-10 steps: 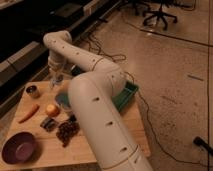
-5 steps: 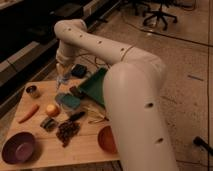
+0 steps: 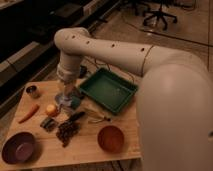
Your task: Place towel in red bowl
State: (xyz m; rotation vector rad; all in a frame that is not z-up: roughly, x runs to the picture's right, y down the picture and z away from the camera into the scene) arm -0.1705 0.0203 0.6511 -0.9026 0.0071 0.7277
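Gripper [image 3: 66,93] is up well above the table, claw pressed together, btw fruit [image 3: 51,110] & tray [image 3: 88,86]. We can't tell if cloth's pinched. Red bowl [image 3: 111,138] well apart, empty, so we reckon placing remains.

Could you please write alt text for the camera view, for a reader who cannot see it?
A white robot arm reaches down over a wooden table, its gripper shut in midair beside a green tray. The red bowl sits empty near the front edge, a purple bowl at the front-left corner.
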